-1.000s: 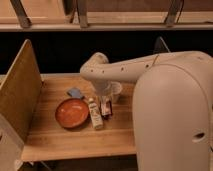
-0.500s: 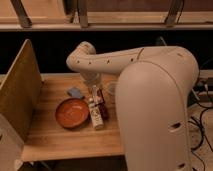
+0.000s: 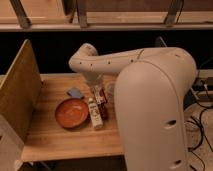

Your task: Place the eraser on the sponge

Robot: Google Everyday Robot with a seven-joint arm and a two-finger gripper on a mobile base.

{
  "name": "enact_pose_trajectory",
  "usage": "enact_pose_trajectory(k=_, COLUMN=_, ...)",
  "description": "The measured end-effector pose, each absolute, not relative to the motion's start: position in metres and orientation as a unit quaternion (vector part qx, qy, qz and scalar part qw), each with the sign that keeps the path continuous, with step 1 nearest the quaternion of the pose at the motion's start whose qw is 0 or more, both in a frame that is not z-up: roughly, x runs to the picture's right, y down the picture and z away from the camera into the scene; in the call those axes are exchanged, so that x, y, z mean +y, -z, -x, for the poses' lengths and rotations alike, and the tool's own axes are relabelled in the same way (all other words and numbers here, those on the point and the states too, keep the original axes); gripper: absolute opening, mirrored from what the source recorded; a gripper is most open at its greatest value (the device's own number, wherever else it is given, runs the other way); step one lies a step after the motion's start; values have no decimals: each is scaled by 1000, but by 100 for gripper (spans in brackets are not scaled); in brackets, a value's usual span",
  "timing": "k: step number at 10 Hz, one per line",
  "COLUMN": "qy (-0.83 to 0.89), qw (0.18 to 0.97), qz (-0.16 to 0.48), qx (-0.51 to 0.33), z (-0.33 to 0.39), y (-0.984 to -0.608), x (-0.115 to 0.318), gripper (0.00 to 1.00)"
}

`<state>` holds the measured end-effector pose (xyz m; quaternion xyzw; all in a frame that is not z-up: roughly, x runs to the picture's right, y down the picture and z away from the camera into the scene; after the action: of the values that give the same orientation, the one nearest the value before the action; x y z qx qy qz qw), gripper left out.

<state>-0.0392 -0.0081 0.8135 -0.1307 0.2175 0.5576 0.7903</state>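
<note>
Over the counter (image 3: 60,141), near the sponge (image 3: 75,92), holds gripper (image 3: 98,89) high, fingers pressed together, right at the eraser (image 3: 101,97).

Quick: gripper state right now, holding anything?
Gripper: shut, well above the table, right at the eraser; whether it holds the eraser cannot be told.

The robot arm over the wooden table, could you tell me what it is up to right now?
The arm is bent down over the table, with its gripper shut and raised close to the eraser; I cannot tell whether they touch. The eraser sits next to a white bottle and an orange bowl. The blue sponge lies bare behind the bowl, so the eraser is not on it yet.
</note>
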Motion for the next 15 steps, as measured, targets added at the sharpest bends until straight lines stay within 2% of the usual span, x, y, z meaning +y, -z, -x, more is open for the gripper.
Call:
enact_pose_trajectory(k=4, qy=-420, qw=890, qz=127, qx=125, z=117, y=-850, x=-43, gripper=0)
enact_pose_trajectory(k=10, qy=-246, qw=947, qz=206, qx=22, z=181, y=-860, x=-9, gripper=0)
enact_pose_trajectory(k=12, qy=-232, qw=952, qz=200, qx=16, z=183, y=-859, x=-10, gripper=0)
enact_pose_trajectory(k=15, qy=-199, qw=967, qz=160, qx=17, z=170, y=-868, x=-38, gripper=0)
